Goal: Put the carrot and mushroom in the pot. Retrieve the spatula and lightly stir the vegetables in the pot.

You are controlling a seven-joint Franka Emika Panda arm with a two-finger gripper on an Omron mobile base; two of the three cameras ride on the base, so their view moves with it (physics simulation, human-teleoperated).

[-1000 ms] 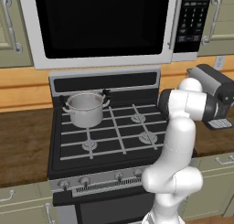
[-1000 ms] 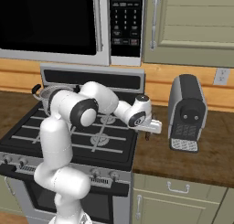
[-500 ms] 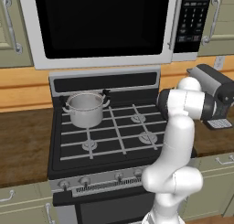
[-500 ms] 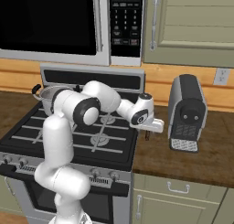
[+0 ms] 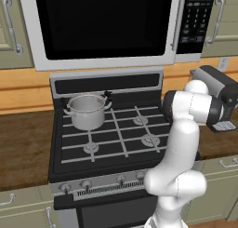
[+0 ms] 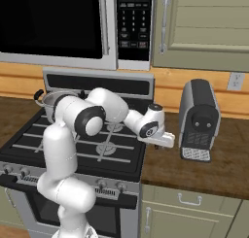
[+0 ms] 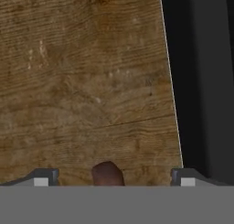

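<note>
My gripper point(image 7: 114, 178) hangs low over the wooden counter point(image 7: 87, 81), just right of the stove's edge; its jaws stand open and wide apart. Between the fingertips point(image 7: 44, 177) peeks a small brown rounded cap, the mushroom point(image 7: 107, 173), touching neither finger. In the right base view the gripper point(image 6: 164, 140) points down at the counter between the stove and the coffee machine. The shiny steel pot point(image 5: 86, 110) stands on the stove's back left burner, partly behind my arm in the right base view point(image 6: 51, 99). The carrot and the spatula are out of view.
A black gas stove point(image 5: 116, 134) with grates lies to the left of the hand. A dark coffee machine point(image 6: 198, 119) stands on the counter to the right. A microwave point(image 5: 104, 27) hangs above the stove, with cabinets beside it.
The hand has sunk a little toward the counter beside the stove. The pot has not moved.
</note>
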